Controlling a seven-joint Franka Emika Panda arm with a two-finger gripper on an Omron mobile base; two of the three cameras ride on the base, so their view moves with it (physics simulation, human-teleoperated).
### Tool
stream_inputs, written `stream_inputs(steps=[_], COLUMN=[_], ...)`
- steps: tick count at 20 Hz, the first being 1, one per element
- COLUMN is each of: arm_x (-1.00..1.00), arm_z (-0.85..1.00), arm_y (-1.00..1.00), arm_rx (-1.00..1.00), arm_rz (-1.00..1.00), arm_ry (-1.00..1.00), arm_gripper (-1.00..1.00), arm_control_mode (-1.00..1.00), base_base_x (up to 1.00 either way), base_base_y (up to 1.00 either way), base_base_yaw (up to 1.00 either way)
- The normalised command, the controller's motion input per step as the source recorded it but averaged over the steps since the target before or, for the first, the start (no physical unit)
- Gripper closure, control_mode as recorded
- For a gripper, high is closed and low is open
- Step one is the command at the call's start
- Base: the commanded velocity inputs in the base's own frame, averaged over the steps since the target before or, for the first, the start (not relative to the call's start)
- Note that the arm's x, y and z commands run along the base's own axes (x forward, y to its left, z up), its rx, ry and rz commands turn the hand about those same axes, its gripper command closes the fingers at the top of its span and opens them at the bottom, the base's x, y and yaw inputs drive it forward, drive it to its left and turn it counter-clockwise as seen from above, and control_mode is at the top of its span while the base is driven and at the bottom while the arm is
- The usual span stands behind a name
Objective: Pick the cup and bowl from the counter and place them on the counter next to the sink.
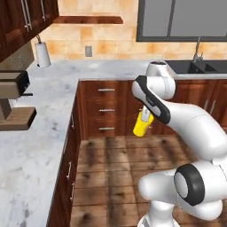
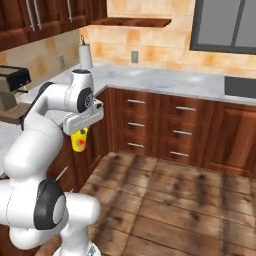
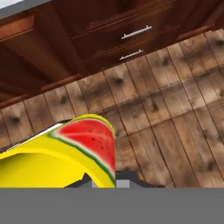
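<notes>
Your gripper [image 1: 145, 116] is clenched on the cup [image 1: 142, 124], hanging over the floor, well left of the sink [image 1: 197, 66]. It looks light, stiff and slick; keep that rim pinch steady so it can't swing loose.

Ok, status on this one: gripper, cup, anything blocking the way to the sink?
Gripper shut on the cup. Cup carried in the air over the wooden floor, off the counter. Sink ahead to the right; nothing seen between.
</notes>
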Motion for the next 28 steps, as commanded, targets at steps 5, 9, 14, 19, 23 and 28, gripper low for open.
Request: stream_inputs(steps=[5, 9, 14, 19, 23, 28], arm_x=[0.00, 0.00, 0.00, 0.00, 0.00, 0.00], arm_z=[0.00, 0.00, 0.00, 0.00, 0.00, 0.00], arm_y=[0.00, 0.00, 0.00, 0.00, 0.00, 0.00], arm_rx=[0.00, 0.00, 0.00, 0.00, 0.00, 0.00], arm_rz=[0.00, 0.00, 0.00, 0.00, 0.00, 0.00], arm_ry=[0.00, 0.00, 0.00, 0.00, 0.00, 0.00], arm_gripper=[1.00, 1.00, 1.00, 1.00, 1.00, 1.00], arm_control_mode=[1.00, 1.00, 1.00, 1.00, 1.00, 1.00], base_base_x=[1.00, 1.00, 1.00, 1.00, 1.00, 1.00], base_base_y=[-0.69, -0.79, -0.84, -0.65, -0.52, -0.28], base_base_yaw=[-0.01, -0.02, -0.02, -0.07, -0.20, -0.23])
